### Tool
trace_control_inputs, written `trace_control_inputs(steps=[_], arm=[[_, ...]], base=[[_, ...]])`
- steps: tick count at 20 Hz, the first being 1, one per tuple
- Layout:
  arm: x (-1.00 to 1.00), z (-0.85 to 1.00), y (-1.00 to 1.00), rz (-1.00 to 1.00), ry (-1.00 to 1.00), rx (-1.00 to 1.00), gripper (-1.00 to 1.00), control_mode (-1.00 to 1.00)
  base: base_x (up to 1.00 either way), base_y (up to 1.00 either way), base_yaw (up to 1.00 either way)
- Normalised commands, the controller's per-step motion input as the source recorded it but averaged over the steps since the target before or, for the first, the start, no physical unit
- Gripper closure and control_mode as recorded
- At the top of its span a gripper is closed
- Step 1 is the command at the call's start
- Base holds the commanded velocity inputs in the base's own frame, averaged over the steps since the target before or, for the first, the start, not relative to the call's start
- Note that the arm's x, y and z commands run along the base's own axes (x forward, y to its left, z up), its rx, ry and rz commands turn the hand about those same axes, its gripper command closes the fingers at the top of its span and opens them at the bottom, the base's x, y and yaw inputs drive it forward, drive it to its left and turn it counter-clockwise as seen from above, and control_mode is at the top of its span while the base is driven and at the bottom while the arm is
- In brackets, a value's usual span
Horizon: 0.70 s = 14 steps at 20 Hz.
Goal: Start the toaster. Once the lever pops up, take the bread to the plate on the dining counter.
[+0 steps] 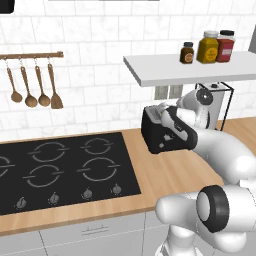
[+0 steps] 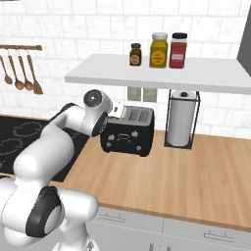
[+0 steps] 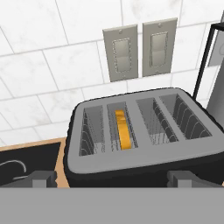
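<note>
The toaster (image 2: 128, 130), a small black box with four slots in its grey top, stands on the wooden desk (image 2: 186, 181) against the tiled back wall, under the white shelf (image 2: 162, 73) and just left of the paper towel roll (image 2: 180, 123) in its black wire stand. In the hand view the bread (image 3: 123, 129) sits edge-up, deep in the second slot from the left, a narrow orange-tan strip well below the rim; the other three slots show only their wire racks. The pincer (image 3: 111, 179) hangs just above the near top edge of the toaster with its jaws spread wide and nothing between them, its two dark tips (image 3: 40, 177) standing apart over the near rim. Whether the lever is down cannot be told, since the lever's side is hidden behind the arm in the left base view and too small to read in the right one. Judging from this, the task looks to be under way: the slice is loaded and, whether or not the lever has been pressed yet, waiting for the pop, lifting the bread and carrying it to the plate all appear to remain. To the left lies the black hob (image 1: 60, 170), with wooden spoons (image 1: 31, 85) hanging on the wall above it and three jars (image 2: 158, 49) on the shelf.
</note>
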Motion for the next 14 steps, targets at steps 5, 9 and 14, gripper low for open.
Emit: trace_control_inputs(steps=[5,9,14], arm=[[0.00,0.00,0.00,0.00,0.00,0.00,-1.00,-1.00],[0.00,0.00,0.00,0.00,0.00,0.00,-1.00,-1.00],[0.00,0.00,0.00,0.00,0.00,0.00,-1.00,-1.00]], base=[[0.00,0.00,0.00],[0.00,0.00,0.00],[0.00,0.00,0.00]])
